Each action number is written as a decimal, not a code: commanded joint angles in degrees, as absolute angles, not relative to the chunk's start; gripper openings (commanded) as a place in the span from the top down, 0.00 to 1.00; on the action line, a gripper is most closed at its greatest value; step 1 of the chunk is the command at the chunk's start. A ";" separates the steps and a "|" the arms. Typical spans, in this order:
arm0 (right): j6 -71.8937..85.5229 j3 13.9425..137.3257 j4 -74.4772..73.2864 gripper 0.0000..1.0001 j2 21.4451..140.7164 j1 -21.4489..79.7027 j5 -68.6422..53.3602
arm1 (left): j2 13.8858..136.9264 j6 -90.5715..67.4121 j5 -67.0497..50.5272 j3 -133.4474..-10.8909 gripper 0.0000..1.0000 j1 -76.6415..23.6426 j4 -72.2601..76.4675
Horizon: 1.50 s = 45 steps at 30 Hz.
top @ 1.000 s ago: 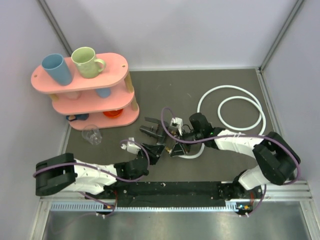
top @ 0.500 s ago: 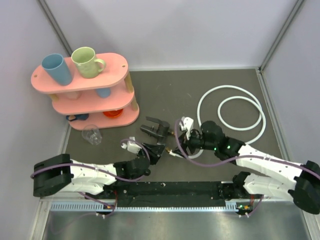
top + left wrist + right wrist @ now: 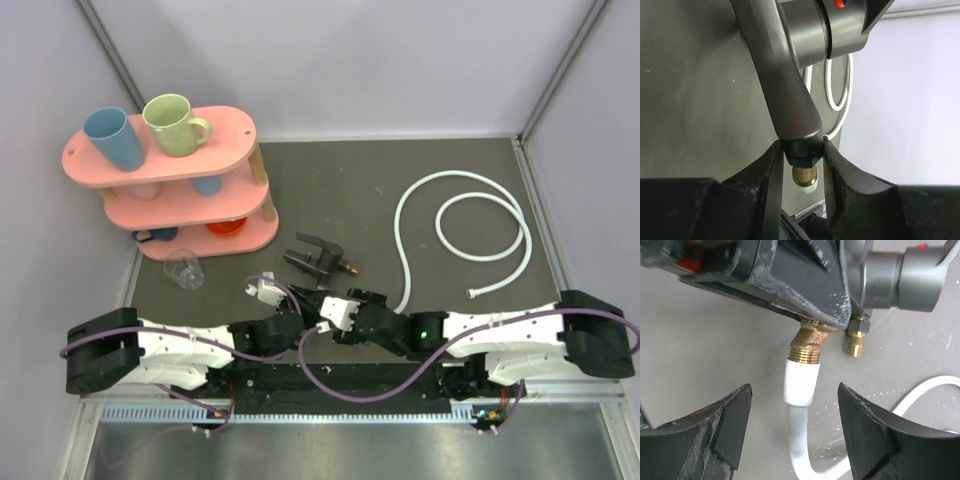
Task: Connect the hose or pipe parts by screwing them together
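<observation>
At the upper left of the overhead view a pink shelf (image 3: 165,160) carries a blue cup (image 3: 113,137) and a green mug (image 3: 172,123), with a clear glass (image 3: 184,268) on the surface (image 3: 330,180) below it. Toward the middle, the left gripper (image 3: 800,156) is pressed together on the black lower end of the Y-shaped tap fitting (image 3: 316,254), pinching it from both sides. The fitting rises out of that grip, and its brass thread shows just below the fingers. Right of that, the right gripper (image 3: 794,390) stands spread, touching nothing. The white hose (image 3: 798,435) runs between its fingers, its end collar meeting the fitting's brass end. The rest of the hose lies in loops at the right of the surface.
</observation>
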State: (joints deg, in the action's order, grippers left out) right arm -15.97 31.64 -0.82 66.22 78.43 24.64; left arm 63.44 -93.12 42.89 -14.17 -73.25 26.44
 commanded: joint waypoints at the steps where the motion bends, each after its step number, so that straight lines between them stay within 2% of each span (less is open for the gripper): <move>1: -19.07 35.94 3.69 0.32 73.11 80.33 37.53 | 61.96 -93.34 42.19 -16.88 1.00 -73.65 28.21; 4: -18.72 37.53 4.91 0.39 77.42 80.51 40.51 | 61.52 -93.51 41.66 -16.53 1.00 -73.65 28.04; 7: -17.84 38.32 7.11 0.59 79.28 80.59 41.66 | 61.08 -95.62 40.96 -15.47 1.00 -73.65 27.25; 8: -17.32 38.32 7.82 0.72 79.36 80.60 41.23 | 61.08 -97.19 40.70 -15.03 1.00 -73.65 27.42; 10: -16.53 38.49 8.44 0.87 79.10 80.59 41.57 | 61.17 -98.08 40.17 -13.89 1.00 -73.65 28.03; 11: -15.83 38.41 8.44 0.98 79.01 80.33 41.14 | 61.17 -98.35 39.91 -13.71 1.00 -73.65 28.12; 12: -15.30 38.50 8.35 1.00 78.32 79.55 40.26 | 61.26 -98.35 39.90 -13.62 1.00 -73.65 28.04; 18: -9.59 35.69 7.21 1.00 69.64 72.44 21.57 | 63.63 -97.56 38.32 -12.74 1.00 -73.65 32.25; 21: -6.95 32.36 10.53 1.00 66.10 63.83 0.41 | 65.12 -97.12 37.79 -12.75 1.00 -73.65 34.26; 22: -4.94 31.30 12.46 1.00 64.35 58.85 -10.61 | 65.65 -97.03 37.88 -12.31 1.00 -73.65 35.32; 25: 1.28 28.74 18.97 1.00 63.37 51.27 -28.14 | 67.49 -95.81 38.14 -12.30 1.00 -73.65 37.26; 27: 3.68 28.65 20.30 1.00 64.07 49.58 -34.42 | 67.94 -94.75 38.85 -13.18 1.00 -73.65 36.74; 31: 4.48 31.37 14.86 1.00 68.27 48.87 -38.75 | 69.08 -93.78 39.29 -13.36 1.00 -73.65 38.41; 37: 13.87 32.69 16.53 0.99 74.87 42.63 -45.61 | 69.26 -94.13 40.43 -13.10 1.00 -73.65 37.88; 38: 13.80 33.13 15.04 0.94 75.93 42.37 -44.83 | 69.17 -94.04 40.52 -13.18 1.00 -73.65 37.71; 41: 11.87 34.10 10.57 0.74 75.33 42.36 -40.01 | 68.38 -93.87 41.22 -13.71 1.00 -73.65 35.87; 42: 11.52 34.10 9.59 0.69 73.50 42.45 -37.55 | 68.20 -93.95 41.39 -14.15 1.00 -73.65 35.42; 43: 10.90 34.01 8.71 0.58 72.17 42.45 -36.31 | 67.68 -94.04 41.92 -14.24 1.00 -73.65 34.98; 45: 8.54 33.05 5.90 0.46 67.01 43.32 -30.97 | 67.33 -93.87 42.54 -14.41 1.00 -73.65 34.54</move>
State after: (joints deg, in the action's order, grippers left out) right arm 10.92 31.00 8.08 74.74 43.22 -38.24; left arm 68.71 -96.09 41.15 -13.08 -73.36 35.79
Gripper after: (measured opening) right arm 0.451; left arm 0.362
